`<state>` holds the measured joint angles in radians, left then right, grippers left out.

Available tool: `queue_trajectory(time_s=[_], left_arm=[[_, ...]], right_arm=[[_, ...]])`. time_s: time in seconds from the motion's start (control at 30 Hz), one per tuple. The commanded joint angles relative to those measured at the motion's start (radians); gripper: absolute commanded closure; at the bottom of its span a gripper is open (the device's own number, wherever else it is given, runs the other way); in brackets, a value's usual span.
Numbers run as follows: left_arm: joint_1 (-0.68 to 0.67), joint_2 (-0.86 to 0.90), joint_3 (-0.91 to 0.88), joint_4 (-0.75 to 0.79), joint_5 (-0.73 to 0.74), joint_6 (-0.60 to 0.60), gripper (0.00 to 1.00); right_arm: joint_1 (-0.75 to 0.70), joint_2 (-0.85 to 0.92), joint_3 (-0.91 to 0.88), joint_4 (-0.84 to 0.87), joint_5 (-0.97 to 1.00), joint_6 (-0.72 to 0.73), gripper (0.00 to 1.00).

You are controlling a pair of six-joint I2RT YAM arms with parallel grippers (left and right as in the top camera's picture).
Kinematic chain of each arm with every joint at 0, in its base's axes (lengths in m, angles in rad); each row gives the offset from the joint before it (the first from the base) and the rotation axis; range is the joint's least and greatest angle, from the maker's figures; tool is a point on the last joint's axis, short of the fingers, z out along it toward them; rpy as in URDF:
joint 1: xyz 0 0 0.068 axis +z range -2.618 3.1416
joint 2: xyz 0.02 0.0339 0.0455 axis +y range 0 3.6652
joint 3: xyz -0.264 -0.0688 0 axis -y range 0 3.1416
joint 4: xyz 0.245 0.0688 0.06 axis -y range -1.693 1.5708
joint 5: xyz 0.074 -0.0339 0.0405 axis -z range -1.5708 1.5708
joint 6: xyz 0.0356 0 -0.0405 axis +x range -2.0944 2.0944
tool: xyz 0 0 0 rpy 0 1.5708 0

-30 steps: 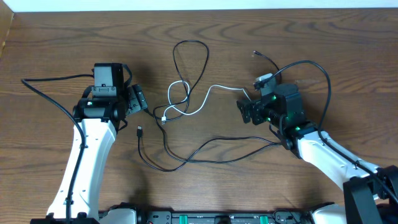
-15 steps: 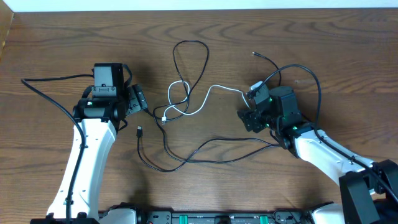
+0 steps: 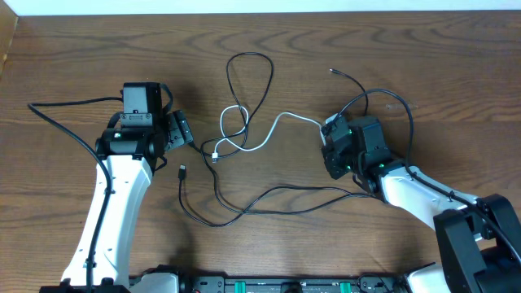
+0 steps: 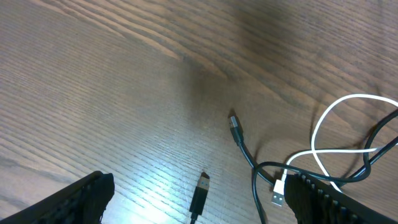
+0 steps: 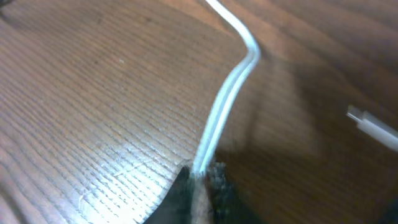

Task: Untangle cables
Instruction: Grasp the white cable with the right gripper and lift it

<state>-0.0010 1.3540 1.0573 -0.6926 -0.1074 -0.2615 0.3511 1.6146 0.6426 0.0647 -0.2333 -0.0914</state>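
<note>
Right gripper (image 5: 199, 179) is pinching the white cable (image 5: 225, 102), jaws pressed together on it close to its near end. The cable is running straight out ahead of the fingertips, so its long axis is lining up with the direction the hand points. A black cable's plug (image 5: 373, 129) is lying loose off to the hand's right. From overhead, the far end of the white cable is looping through the black cables (image 3: 244, 207) between the two grippers, nearer the left one (image 3: 181, 130). The left one is sitting spread wide and holding nothing. In its wrist view two black plug ends (image 4: 235, 124) are lying on the table (image 4: 93, 93) just ahead between the fingers, with the white loop ahead and to its right. We're judging that any pull should go back along the cable axis, away from the tangle, and that the left arm is the nearer one for pinning the black cords (risk: dragging the whole bundle).
</note>
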Motion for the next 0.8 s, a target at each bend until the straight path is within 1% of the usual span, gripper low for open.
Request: queue_trajectory(time_s=[0.0, 0.1, 0.3, 0.4, 0.57, 0.73, 0.77], left_arm=[[0.002, 0.002, 0.027, -0.003, -0.005, -0.002, 0.09], [0.002, 0.002, 0.027, -0.003, -0.005, -0.002, 0.08], [0.002, 0.002, 0.027, -0.003, -0.005, -0.002, 0.08], [0.002, 0.002, 0.027, -0.003, -0.005, -0.002, 0.09], [0.002, 0.002, 0.027, -0.003, -0.005, -0.002, 0.09], [0.002, 0.002, 0.027, -0.003, -0.005, -0.002, 0.09], [0.002, 0.002, 0.027, -0.003, -0.005, -0.002, 0.09]], right_arm=[[0.004, 0.001, 0.009, 0.014, -0.034, 0.026, 0.99], [0.004, 0.001, 0.009, 0.072, -0.087, 0.079, 0.99], [0.004, -0.021, 0.01, 0.35, -0.254, 0.232, 0.99], [0.004, -0.046, 0.01, 0.548, -0.322, 0.377, 0.99], [0.004, -0.094, 0.01, 0.875, -0.327, 0.603, 0.99], [0.004, -0.16, 0.01, 1.185, -0.319, 0.737, 0.99], [0.004, -0.172, 0.01, 1.215, -0.317, 0.745, 0.99]])
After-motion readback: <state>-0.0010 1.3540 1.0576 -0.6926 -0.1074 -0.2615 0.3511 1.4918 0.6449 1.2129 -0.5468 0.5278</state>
